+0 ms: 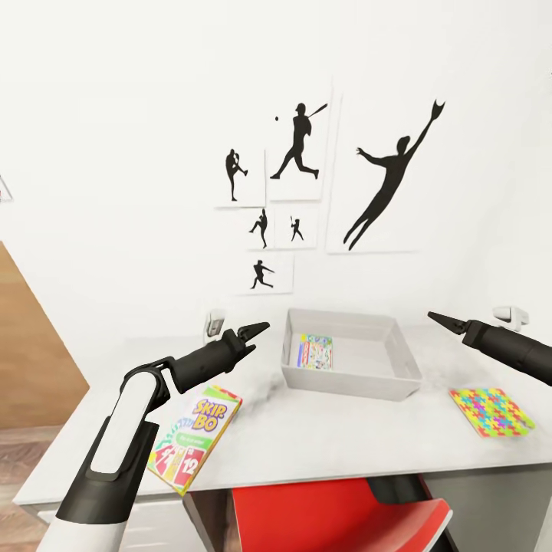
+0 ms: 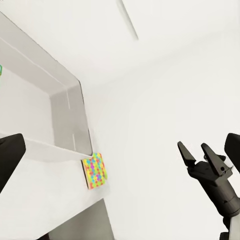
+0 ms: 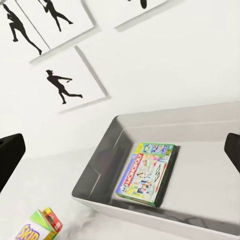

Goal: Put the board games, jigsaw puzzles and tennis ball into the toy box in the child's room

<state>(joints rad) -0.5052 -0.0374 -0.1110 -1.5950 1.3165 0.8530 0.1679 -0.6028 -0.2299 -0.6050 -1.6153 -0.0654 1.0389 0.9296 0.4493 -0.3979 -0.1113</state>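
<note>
The table (image 1: 322, 437) with its light grey top fills the lower half of the head view, under a white wall with baseball silhouette pictures (image 1: 383, 172). At the centre of the frame the toy box (image 1: 406, 372) stands on the table, and a Monopoly box (image 3: 146, 172) lies flat inside it. At lower left the SKIP-BO box (image 1: 195, 437) lies on the table near the front edge. At the right a jigsaw puzzle (image 1: 491, 412) lies flat on the table, beside the toy box. The left gripper (image 1: 259, 329) hovers left of the toy box, its tips wide apart and empty. The right gripper (image 1: 438, 317) hovers at the right; in the left wrist view its fingers (image 2: 186, 154) stand slightly apart, empty
</note>
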